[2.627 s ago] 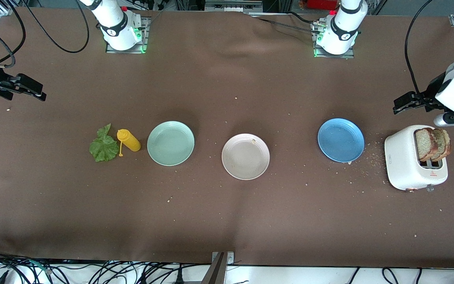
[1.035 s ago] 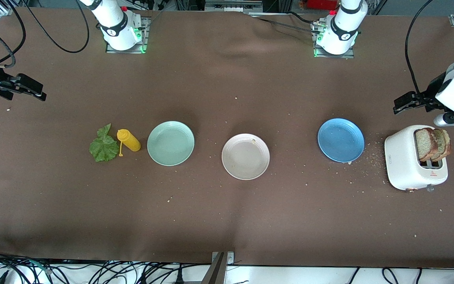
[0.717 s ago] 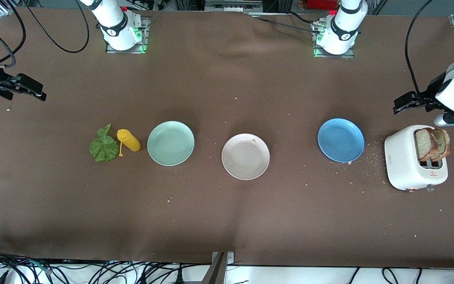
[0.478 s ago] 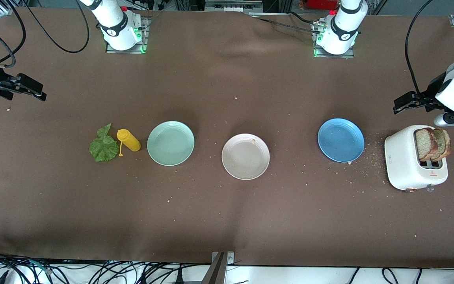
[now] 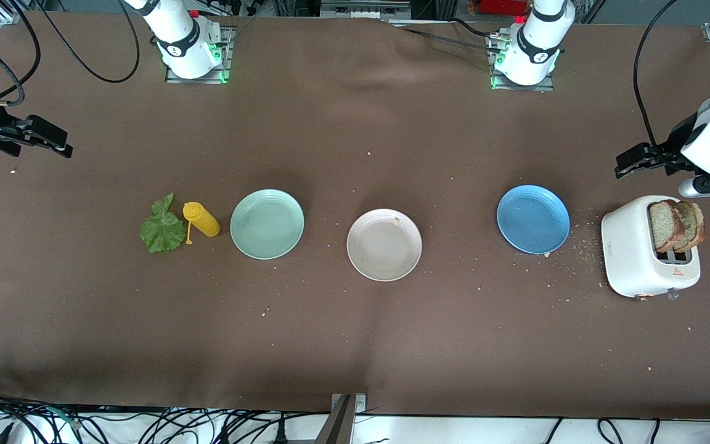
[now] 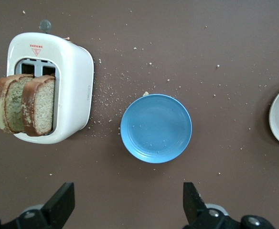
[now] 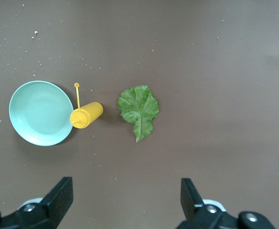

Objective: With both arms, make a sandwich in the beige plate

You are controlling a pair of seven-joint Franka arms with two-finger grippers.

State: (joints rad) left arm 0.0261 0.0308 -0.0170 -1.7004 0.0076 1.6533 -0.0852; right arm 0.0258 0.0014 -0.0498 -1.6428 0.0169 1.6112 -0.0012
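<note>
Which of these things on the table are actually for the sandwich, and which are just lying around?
For the job:
- two brown bread slices in the white toaster
- crinkled green lettuce leaf
- round beige plate

Lying about:
- mint-green plate
- blue plate
- yellow squeeze bottle

Front camera high overhead; wrist cameras look down at table (image 5: 355, 345).

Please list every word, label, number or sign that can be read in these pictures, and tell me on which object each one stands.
Toaster, top face: a red triangle sign with a line of red print above it; the print is too small to read.
Toaster, side: a small grey mark, too small to read.
Arm bases: a small black round logo, unreadable.
No text can be read anywhere else.
</note>
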